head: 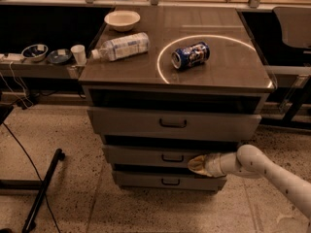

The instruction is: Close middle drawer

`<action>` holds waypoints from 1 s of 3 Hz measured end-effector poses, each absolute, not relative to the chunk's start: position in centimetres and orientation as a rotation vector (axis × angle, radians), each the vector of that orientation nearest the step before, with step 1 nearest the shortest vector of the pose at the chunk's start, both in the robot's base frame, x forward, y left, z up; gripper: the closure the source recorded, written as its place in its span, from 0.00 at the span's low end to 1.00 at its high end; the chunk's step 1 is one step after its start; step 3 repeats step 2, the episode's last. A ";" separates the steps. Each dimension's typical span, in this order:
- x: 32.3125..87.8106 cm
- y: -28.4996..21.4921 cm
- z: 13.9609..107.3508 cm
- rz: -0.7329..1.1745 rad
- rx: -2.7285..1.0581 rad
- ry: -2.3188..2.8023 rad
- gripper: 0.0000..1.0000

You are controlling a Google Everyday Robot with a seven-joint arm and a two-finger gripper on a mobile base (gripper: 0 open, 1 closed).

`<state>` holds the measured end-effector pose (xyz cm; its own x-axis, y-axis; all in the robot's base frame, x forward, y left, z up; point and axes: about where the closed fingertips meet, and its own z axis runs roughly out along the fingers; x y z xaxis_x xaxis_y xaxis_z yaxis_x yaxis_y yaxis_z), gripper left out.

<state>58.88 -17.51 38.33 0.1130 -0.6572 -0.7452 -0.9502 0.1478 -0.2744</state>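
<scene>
Setting: speckled floor; you face a grey metal three-drawer cabinet [228,69].
Drawer: low grey-fronted middle drawer [136,155], second down, seemingly slightly out.
Tool: cream-tipped gripper [195,164] against that front, right of its small dark handle [172,158]; grip shut.

**No wording can be read**

The blue can [190,55], lying on the cabinet top [223,62] above and behind the gripper [197,165], bears white markings too unclear to read; the plastic bottle [121,46], up and to the gripper's left, has a pale, unreadable label; the gripper sits at the middle drawer [141,155] front, just right of its handle [172,158].
</scene>
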 end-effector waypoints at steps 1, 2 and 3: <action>56.0 -18.8 41.8 0.484 -1.611 1.492 1.00; 51.3 -21.0 45.5 0.507 -1.659 1.371 1.00; 51.3 -21.0 45.5 0.507 -1.659 1.371 1.00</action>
